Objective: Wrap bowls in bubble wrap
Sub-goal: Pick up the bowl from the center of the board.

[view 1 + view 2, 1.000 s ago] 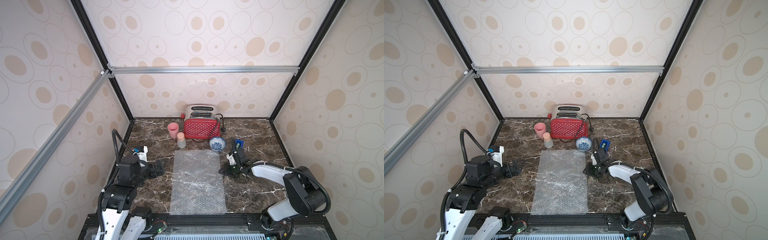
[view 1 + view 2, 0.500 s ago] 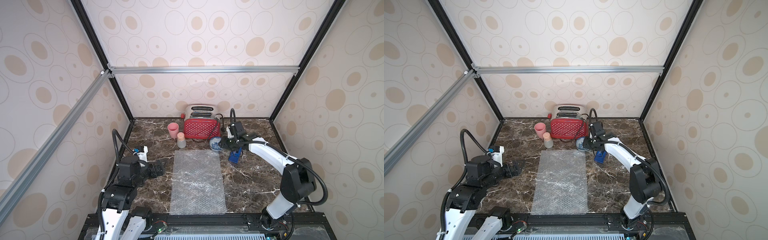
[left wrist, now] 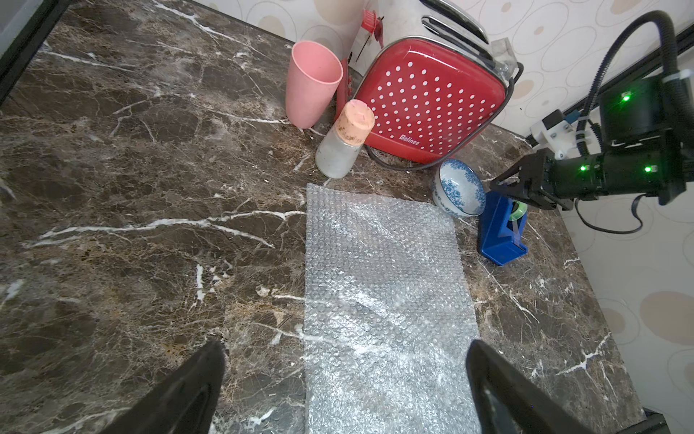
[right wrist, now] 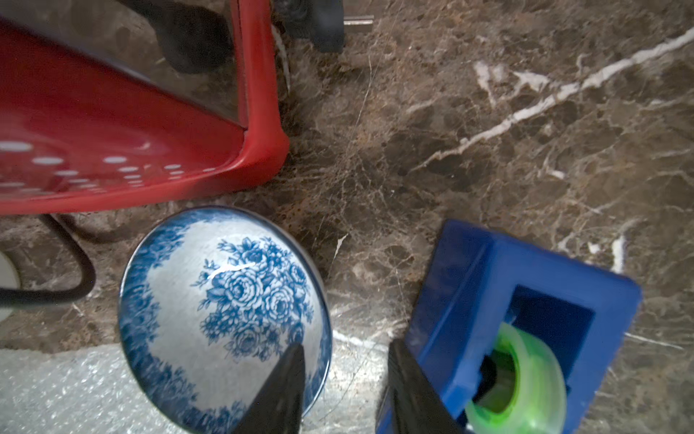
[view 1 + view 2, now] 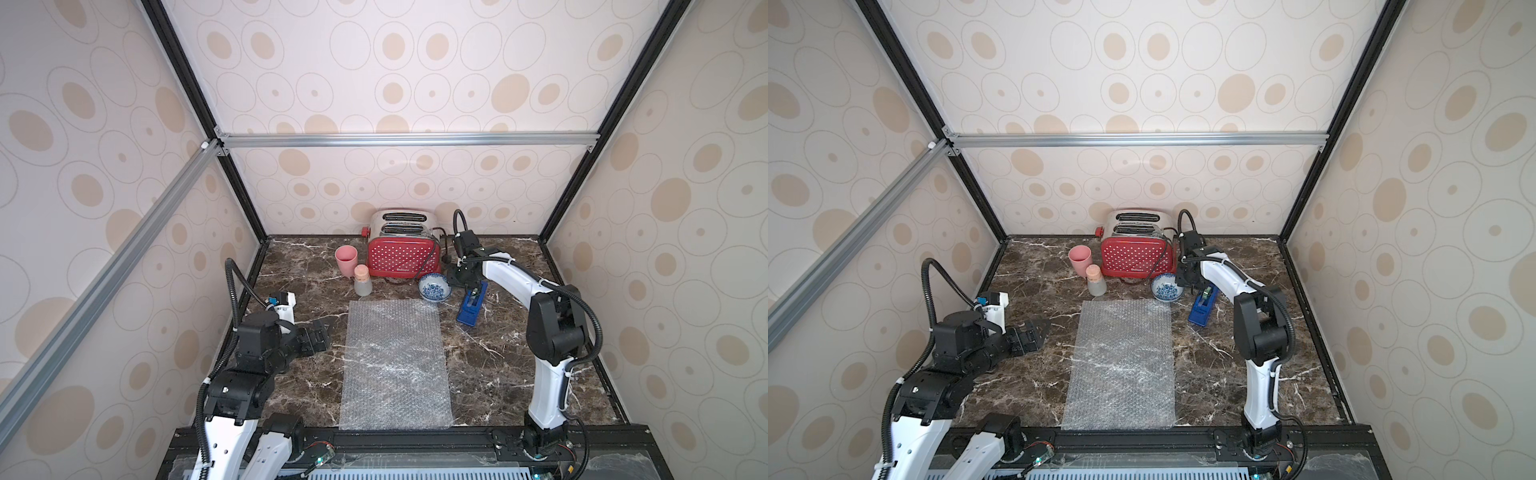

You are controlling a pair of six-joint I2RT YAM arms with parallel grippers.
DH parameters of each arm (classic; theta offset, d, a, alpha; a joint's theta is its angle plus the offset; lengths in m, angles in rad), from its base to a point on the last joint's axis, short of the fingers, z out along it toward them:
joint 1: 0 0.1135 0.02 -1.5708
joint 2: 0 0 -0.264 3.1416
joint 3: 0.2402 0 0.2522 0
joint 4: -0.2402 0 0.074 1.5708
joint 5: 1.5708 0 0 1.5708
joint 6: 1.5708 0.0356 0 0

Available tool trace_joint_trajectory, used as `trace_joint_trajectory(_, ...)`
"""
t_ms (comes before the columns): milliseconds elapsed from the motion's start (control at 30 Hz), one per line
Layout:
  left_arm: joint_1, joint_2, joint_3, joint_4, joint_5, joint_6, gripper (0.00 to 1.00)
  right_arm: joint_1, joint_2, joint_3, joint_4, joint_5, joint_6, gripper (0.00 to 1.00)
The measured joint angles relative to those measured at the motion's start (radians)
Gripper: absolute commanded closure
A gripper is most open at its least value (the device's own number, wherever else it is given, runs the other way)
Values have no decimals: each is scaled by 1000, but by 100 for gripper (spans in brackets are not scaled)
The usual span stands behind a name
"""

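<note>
- We see the bowl (image 4: 225,312) as white, with blue roses inside and a blue floral band round its rim.
- The toaster (image 5: 403,259) is red with white polka dots — its top is silver.
- The cup (image 5: 346,259) is plain pink.
- The bottle (image 5: 362,286) is a frosted grey-white, with a peach stopper.
- The tape dispenser (image 5: 469,311) is bright blue, and the tape roll (image 4: 540,375) is translucent green.
- The bubble wrap (image 5: 395,365) is clear, dotted all over with small bubbles.
- The tabletop (image 5: 498,365) is dark brown marble with white veins.
- The walls (image 5: 374,62) are cream, with tan ovals inside thin grey rings.
- We find the left gripper (image 3: 343,360) and right gripper (image 4: 345,345) black — the arms (image 5: 507,278) are white and black.
</note>
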Motion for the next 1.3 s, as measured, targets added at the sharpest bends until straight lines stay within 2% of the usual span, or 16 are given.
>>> trace_joint_trajectory(267, 0, 0, 0, 0, -2, 0, 1, -1, 72, 25, 0, -54, -10, 70)
trace_joint_trajectory(467, 0, 0, 0, 0, -2, 0, 1, -1, 89, 26, -1, -79, -16, 82)
trace_joint_trajectory(667, 0, 0, 0, 0, -2, 0, 1, -1, 86, 30, 2, -106, -18, 99)
trace_joint_trajectory(967, 0, 0, 0, 0, -2, 0, 1, -1, 34, -11, -10, -101, -27, 100)
trace_joint_trajectory(1300, 0, 0, -1, 0, -2, 0, 1, 0, -146, -101, -14, -120, -27, 100)
